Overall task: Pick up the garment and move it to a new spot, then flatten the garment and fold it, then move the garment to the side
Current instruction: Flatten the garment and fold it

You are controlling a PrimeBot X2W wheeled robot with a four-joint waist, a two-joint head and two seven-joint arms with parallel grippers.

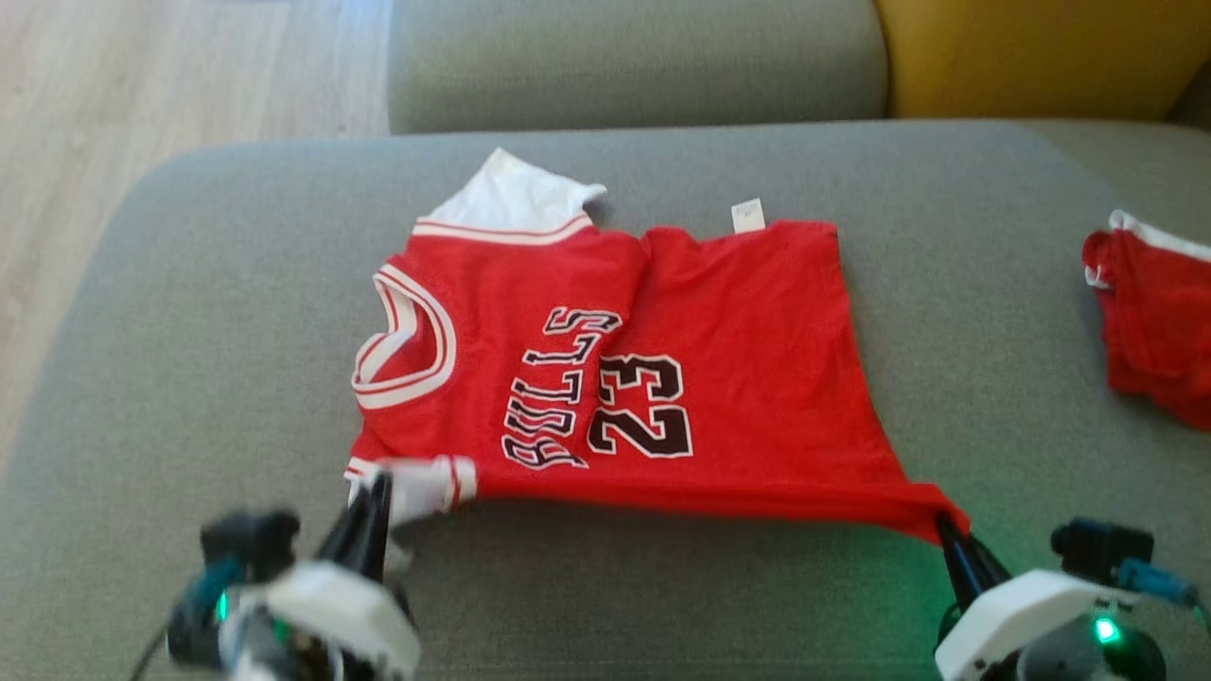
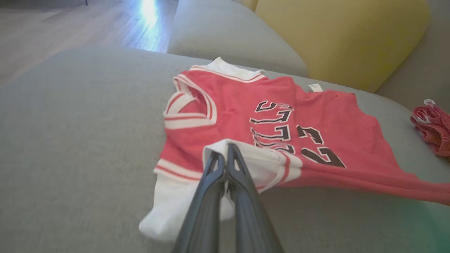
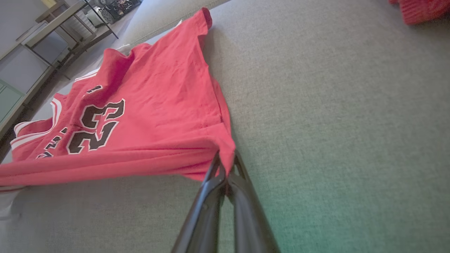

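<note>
The left gripper (image 1: 378, 484) reached up from seven o'clock, the right gripper (image 1: 944, 526) from five, both pinched tight.

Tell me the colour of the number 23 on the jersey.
The 23 is black, outlined white; head view.

Wide grey woven-fabric sofa seat (image 1: 189, 284) spreads across the foreground, with a matching grey back cushion (image 1: 634, 57) behind it and a mustard-yellow cushion (image 1: 1041, 52) alongside. Pale wood-plank floor (image 1: 142, 85) lies left, catching a bright glare (image 2: 149, 21). A dark metal-framed rack (image 3: 59, 21) stands beyond.
</note>
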